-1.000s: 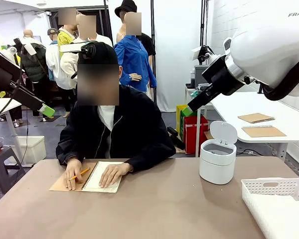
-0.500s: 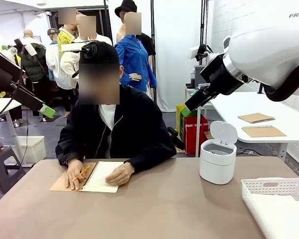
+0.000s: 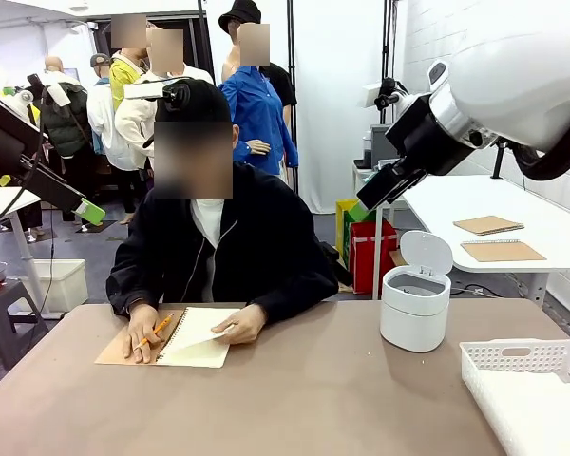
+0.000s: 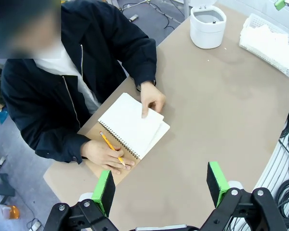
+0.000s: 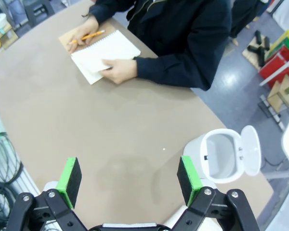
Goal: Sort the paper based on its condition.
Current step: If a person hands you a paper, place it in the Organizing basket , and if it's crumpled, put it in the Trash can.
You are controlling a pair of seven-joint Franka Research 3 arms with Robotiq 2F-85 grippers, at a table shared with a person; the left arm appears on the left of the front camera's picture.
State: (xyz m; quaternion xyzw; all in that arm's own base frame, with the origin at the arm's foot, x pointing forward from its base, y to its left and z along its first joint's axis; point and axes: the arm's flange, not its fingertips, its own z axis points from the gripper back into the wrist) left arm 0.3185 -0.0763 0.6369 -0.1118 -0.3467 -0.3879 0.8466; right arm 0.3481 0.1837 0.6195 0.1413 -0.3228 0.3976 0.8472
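Currently the paper (image 4: 130, 120), the top white page of a spiral notebook (image 3: 114, 351), lies on the bench (image 4: 207, 110) in front of the person. One hand (image 4: 151, 98) pinches up its edge, and the other hand (image 4: 103, 154) holds a yellow pencil (image 4: 111, 147). The left tool (image 4: 160, 185) and the right tool (image 5: 128, 179) hang above the bench, pads wide apart, gripping nothing. A white bin (image 3: 414, 306), lid up, stands near a white basket (image 3: 527, 356).

We see the person's hand (image 3: 239, 328) slid to the notebook (image 3: 192, 353) edge, lifting 1 sheet (image 3: 204, 338); right arm (image 3: 513, 85) shifted slightly.
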